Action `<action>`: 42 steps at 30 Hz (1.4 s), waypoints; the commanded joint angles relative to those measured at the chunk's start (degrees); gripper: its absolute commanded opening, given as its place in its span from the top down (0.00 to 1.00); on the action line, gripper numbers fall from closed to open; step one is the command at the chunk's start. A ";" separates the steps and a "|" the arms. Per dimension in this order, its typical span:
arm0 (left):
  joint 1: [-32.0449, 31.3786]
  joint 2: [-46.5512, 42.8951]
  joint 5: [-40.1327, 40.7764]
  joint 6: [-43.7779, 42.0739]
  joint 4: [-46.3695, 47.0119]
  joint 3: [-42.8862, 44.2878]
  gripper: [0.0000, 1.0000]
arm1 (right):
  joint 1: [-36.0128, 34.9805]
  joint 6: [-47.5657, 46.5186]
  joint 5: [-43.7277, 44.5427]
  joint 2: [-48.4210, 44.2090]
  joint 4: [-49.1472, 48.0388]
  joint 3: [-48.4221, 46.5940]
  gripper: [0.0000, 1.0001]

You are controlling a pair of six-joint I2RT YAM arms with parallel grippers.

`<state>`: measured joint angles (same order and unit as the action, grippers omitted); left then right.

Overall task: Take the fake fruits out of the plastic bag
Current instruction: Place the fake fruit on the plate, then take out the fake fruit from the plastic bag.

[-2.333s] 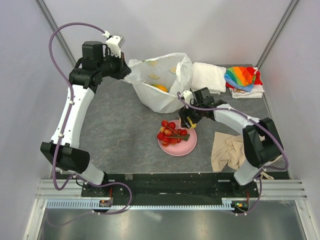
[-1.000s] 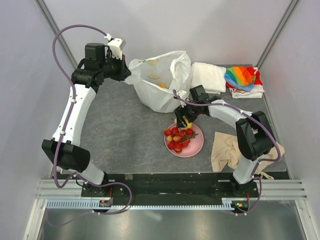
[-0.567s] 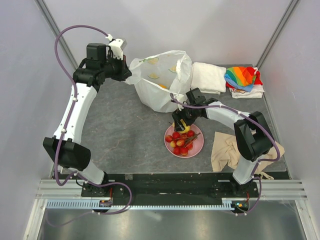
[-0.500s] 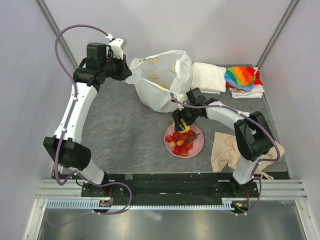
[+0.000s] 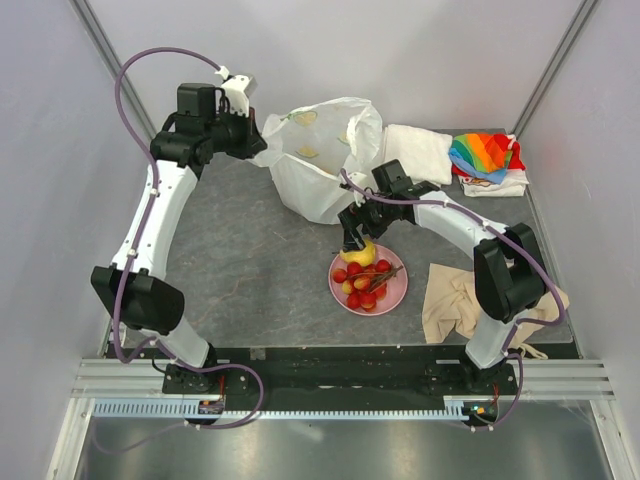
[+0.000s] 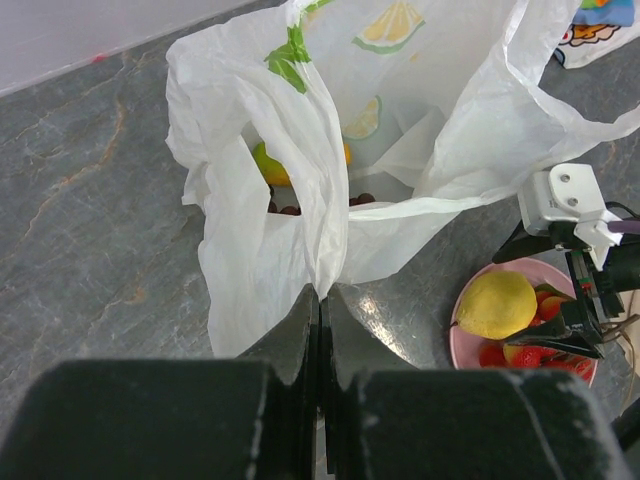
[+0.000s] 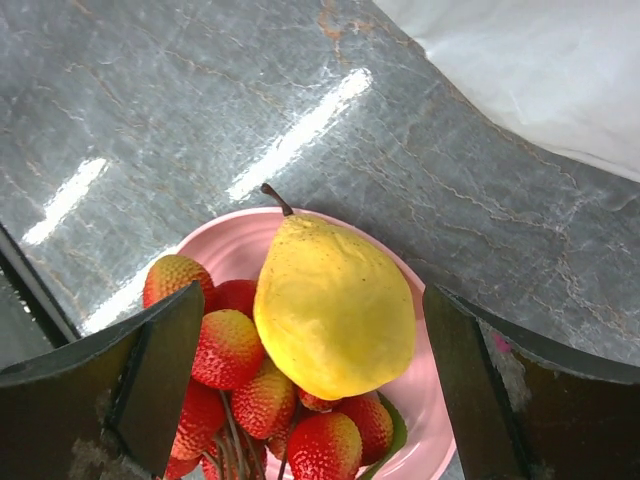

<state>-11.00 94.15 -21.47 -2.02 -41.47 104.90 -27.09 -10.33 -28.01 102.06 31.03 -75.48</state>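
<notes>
The plastic bag (image 5: 318, 165) stands open at the back of the table. My left gripper (image 5: 262, 142) is shut on its left rim, and the film runs up from the closed fingertips (image 6: 322, 296). Inside the bag (image 6: 300, 130) lie a yellow-orange fruit (image 6: 268, 166) and dark grapes (image 6: 290, 209). My right gripper (image 5: 356, 236) hangs open just over the pink plate (image 5: 396, 292). Its fingers straddle a yellow fruit (image 7: 335, 305) without touching it. That fruit rests on a red cluster (image 7: 235, 385) with a brown stem. The same plate (image 6: 468, 340) shows in the left wrist view.
A folded white cloth (image 5: 418, 153) and a rainbow-striped cloth (image 5: 485, 158) lie behind the right arm, close to the bag. A crumpled beige cloth (image 5: 455, 300) lies right of the plate. Grey walls close in the table on three sides.
My right gripper has opened and left the yellow fruit on the plate, then drawn back a little toward the bag. The left gripper has kept its hold on the bag's rim.
</notes>
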 commanded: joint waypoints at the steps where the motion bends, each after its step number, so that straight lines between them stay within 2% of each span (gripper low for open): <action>1: 0.11 1.21 -1.82 -0.70 1.04 2.76 0.98 | 0.20 -0.75 -1.79 0.68 3.42 -1.86 0.02; 7: 0.11 1.65 -1.82 -0.70 1.04 3.73 0.98 | 0.81 -1.71 -2.66 -2.12 4.39 -3.00 0.02; 12: 0.11 2.36 -3.65 0.44 1.04 4.70 0.98 | 0.90 -7.33 -3.98 -11.08 10.44 -7.48 0.02; 15: 0.11 0.95 -6.72 1.49 0.87 1.54 0.98 | 0.73 -7.34 -5.21 -14.43 11.42 -12.83 0.02; 18: -0.33 -1.42 -8.14 5.44 1.31 -2.24 0.98 | 0.29 -3.31 -6.00 -13.91 9.16 -18.02 0.02; 22: -1.21 -4.32 -9.55 7.82 1.39 -5.93 0.98 | -0.85 2.85 -6.36 -7.69 3.62 -25.04 0.04; 24: -1.30 -5.81 -10.07 9.31 1.31 -8.30 0.98 | -1.38 4.61 -4.00 -4.61 0.55 -27.16 0.08; 31: -1.30 -9.68 -10.78 11.16 0.87 -12.27 0.98 | -1.65 5.85 8.31 17.78 -2.20 -42.79 0.31; 34: -1.21 -10.74 -10.08 10.99 0.61 -13.84 0.98 | -1.65 4.80 12.27 24.39 -2.64 -47.11 0.35; 36: -1.04 -11.18 -8.42 10.02 0.60 -15.60 0.98 | -1.65 2.61 12.28 24.77 -2.72 -44.69 0.36; 38: -0.42 -11.79 -7.36 9.41 0.34 -18.66 0.98 | -1.73 1.11 11.75 20.92 -2.90 -39.51 0.36; 39: 0.01 -12.06 -6.74 9.06 0.08 -19.64 0.98 | -1.82 0.40 11.31 18.98 -2.90 -32.87 0.36; 42: 0.37 -12.85 -6.47 8.61 -1.41 -22.98 0.98 | -2.96 -1.97 10.17 8.88 -4.04 -21.76 0.33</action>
<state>-11.64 83.37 -29.63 6.81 -40.82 85.38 -29.08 -8.23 -18.33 123.94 28.29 -106.83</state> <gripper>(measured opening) 0.033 0.657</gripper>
